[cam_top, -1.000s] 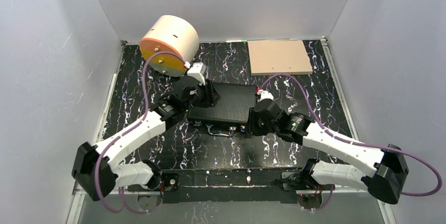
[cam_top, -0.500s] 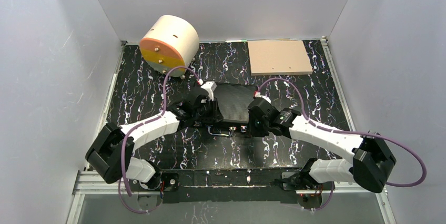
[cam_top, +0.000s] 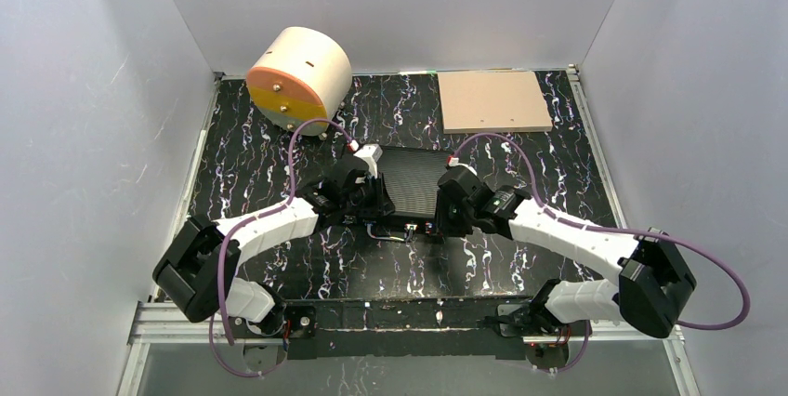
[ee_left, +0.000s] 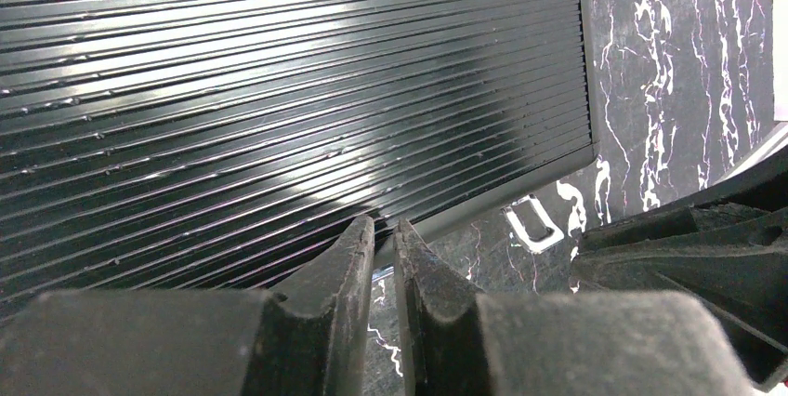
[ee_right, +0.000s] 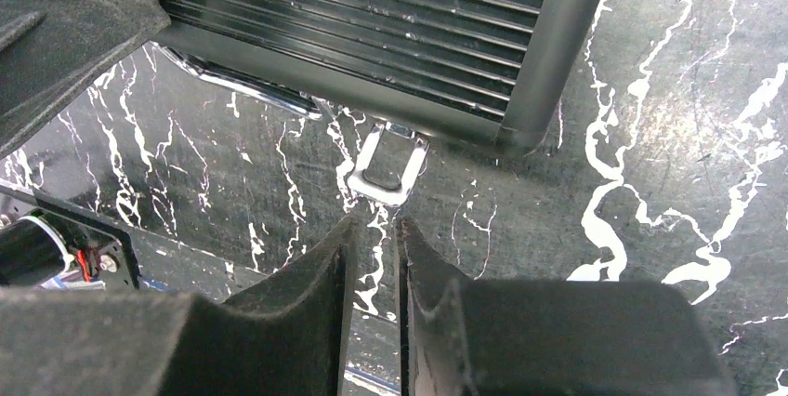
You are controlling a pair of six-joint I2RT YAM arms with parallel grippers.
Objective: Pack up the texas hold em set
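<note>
The texas hold em set shows only as its black ribbed briefcase [cam_top: 414, 178], lying shut and flat at the table's middle. My left gripper [cam_top: 375, 201] sits at the case's near-left front edge. In the left wrist view its tips [ee_left: 383, 224] rest against that edge, nearly together with nothing between them. A silver latch [ee_left: 531, 221] hangs open beside it. My right gripper [cam_top: 450, 217] is at the near-right front. Its fingers [ee_right: 374, 221] stand a thin gap apart and empty, just short of that same open latch. Chips, cards and dice are hidden.
A big cream cylinder with an orange-yellow face [cam_top: 299, 75] lies at the back left. A flat tan board [cam_top: 492, 101] lies at the back right. Grey walls close the table on three sides. The case's front edge carries a chrome handle [ee_right: 243, 89].
The right gripper stayed at the case's front edge. The left gripper left its place above the case's lid, came down to the near-left front and closed. The right gripper narrowed slightly.
</note>
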